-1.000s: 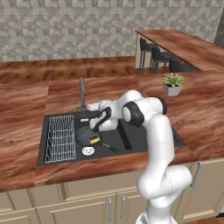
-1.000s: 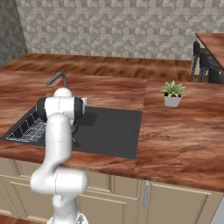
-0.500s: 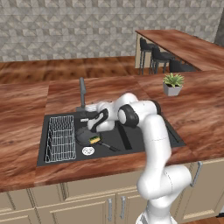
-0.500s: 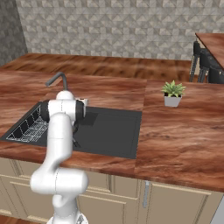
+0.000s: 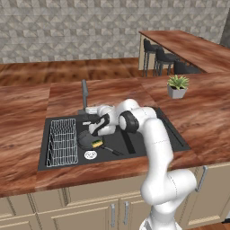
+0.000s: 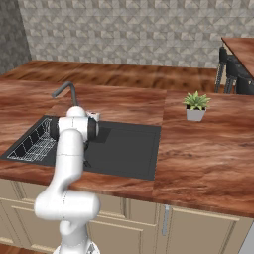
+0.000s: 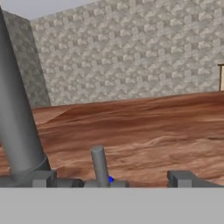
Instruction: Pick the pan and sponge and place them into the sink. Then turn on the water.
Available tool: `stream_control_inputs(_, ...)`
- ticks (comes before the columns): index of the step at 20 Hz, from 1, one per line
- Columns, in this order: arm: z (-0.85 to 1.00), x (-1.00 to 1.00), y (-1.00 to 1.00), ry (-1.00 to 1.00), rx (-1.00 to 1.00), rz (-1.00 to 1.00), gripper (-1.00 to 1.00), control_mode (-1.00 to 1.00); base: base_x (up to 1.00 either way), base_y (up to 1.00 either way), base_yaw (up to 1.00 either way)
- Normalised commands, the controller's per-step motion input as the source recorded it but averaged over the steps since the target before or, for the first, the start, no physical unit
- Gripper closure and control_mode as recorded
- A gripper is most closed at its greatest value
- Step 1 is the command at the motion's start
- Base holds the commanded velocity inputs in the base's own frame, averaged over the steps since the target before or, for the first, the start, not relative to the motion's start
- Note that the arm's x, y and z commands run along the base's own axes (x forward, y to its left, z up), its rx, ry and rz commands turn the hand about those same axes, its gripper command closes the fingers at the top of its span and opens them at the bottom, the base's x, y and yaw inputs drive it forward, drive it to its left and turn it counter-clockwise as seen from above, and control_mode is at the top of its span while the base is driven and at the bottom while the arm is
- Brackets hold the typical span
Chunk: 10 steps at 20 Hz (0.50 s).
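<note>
Reaching toward the back edge of the sink, the arm has drawn in closer to the faucet over the last second, its hand sliding from above the basin's middle toward the faucet base. The tool hangs released, jaws spread wide and empty. Nearest the front edge of the tabletop, the pan lies in the basin beside the wire rack, its handle pointing toward the drainboard, and the sponge sits on or against the pan's rim; the view is too coarse to tell which. So both placements look done, and only the water remains. Farther back, the hand view shows the faucet's thick column at left and a short upright lever between the fingertips, probably the handle to push next. No stream runs from the spout.
</note>
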Motion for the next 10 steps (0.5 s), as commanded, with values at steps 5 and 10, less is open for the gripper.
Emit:
stream_control_inputs(5, -0.24, 0.23, 0.04, -0.06, 0.04, 0.00, -1.00, -1.00, 0.00, 0.00, 0.00)
stream_control_inputs(10, -0.28, 0.21, 0.07, -0.07, 0.00, 0.00, -1.00, -1.00, 0.00, 0.00, 0.00)
